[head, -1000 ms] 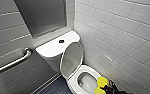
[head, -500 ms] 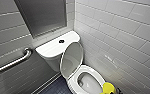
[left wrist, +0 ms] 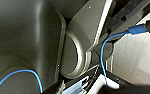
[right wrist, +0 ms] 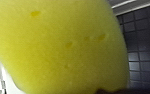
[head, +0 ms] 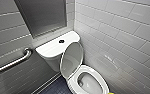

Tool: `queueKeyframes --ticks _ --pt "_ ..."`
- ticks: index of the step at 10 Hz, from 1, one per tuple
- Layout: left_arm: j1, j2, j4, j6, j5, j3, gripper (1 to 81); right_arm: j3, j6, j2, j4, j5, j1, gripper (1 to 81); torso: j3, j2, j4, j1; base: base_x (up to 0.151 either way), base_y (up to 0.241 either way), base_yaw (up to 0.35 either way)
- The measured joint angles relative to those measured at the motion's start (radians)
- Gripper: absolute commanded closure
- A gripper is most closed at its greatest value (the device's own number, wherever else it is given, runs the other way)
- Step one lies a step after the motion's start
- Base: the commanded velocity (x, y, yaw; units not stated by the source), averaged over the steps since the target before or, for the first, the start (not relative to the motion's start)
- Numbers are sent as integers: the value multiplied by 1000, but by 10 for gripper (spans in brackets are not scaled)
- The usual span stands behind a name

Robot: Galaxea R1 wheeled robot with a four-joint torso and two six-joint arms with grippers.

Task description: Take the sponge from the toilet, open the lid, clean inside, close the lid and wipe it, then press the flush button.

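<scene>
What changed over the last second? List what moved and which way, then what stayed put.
The sponge has drawn back from the near rim of the seat toward the robot, and is now a yellow sliver at the head view's bottom edge. The lid stays raised against the tank. The toilet and flush button are unchanged.

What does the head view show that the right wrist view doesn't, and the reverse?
Head view: the toilet with the lid raised upright, the flush button on the tank cover, and a grab bar on the wall. Right wrist view: the sponge close up, its yellow surface pitted. Both: the dark tiled floor; a yellow sliver at the head view's bottom edge is probably that sponge.
</scene>
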Motion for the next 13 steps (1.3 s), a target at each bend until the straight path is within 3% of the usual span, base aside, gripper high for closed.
queueKeyframes --ticks 2,6,9,13 --pt "0 7 0 2 0 0 10 58 3 -39 -19 -55 -74 811 0 0 0 0 0 0 0" --pt "0 13 0 19 0 0 10 207 -59 -128 -78 -99 -50 811 0 0 0 0 0 0 0" --pt "-1 14 0 20 0 0 10 281 -98 -164 -91 -168 36 811 0 0 0 0 0 0 0" --pt "-5 19 0 19 0 0 10 290 -105 -164 -93 -303 221 811 0 0 0 0 0 0 0"
